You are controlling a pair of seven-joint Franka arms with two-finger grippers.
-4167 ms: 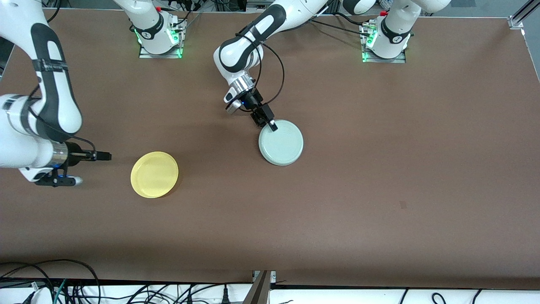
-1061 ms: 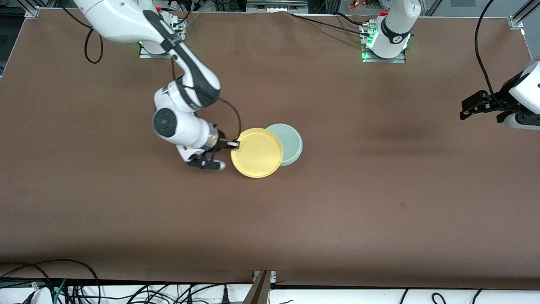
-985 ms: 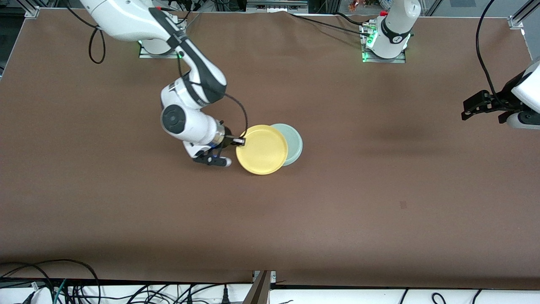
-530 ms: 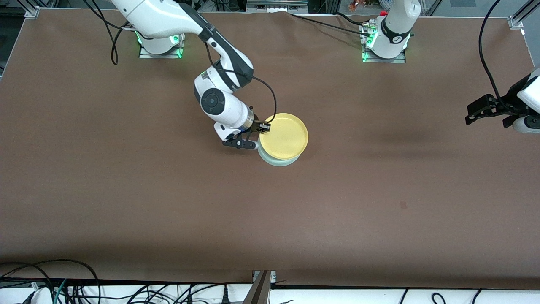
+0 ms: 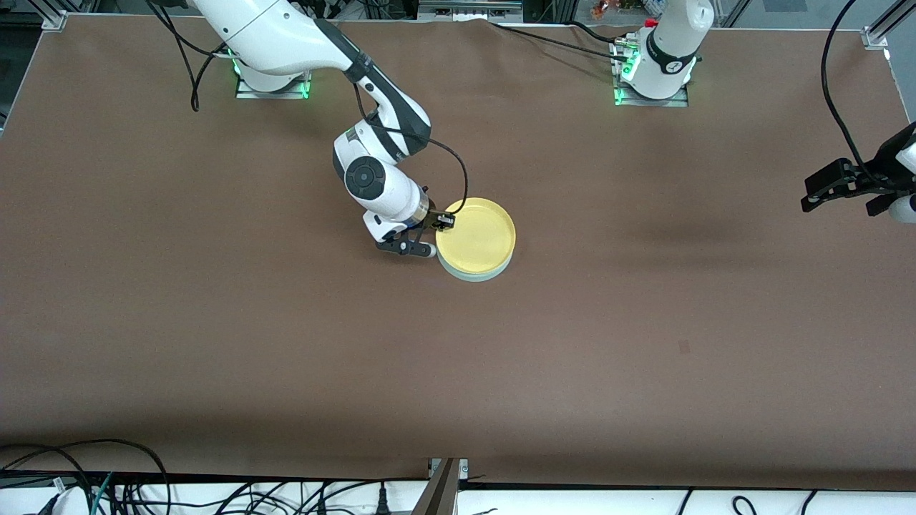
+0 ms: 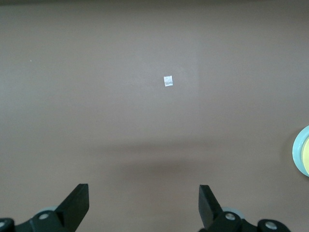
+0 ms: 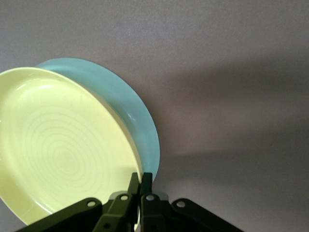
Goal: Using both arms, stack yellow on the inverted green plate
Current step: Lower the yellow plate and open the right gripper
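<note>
The yellow plate (image 5: 476,236) lies over the pale green plate (image 5: 476,273) in the middle of the table; only a green sliver shows under its nearer edge. My right gripper (image 5: 445,221) is shut on the yellow plate's rim at the side toward the right arm's end. In the right wrist view the fingers (image 7: 140,186) pinch the yellow plate (image 7: 63,150) rim, with the green plate (image 7: 126,107) right under it. My left gripper (image 5: 834,187) is open and empty, up at the left arm's end of the table; its fingers (image 6: 77,205) show over bare table.
The brown table (image 5: 644,322) is bare around the plates. A small pale mark (image 6: 168,81) lies on the table in the left wrist view, where the plates' edge (image 6: 302,155) also shows. Cables (image 5: 86,486) run along the near edge.
My right gripper carried the yellow plate across from the right arm's end and lowered it over the green plate. The left arm withdrew from the green plate to its end of the table.
</note>
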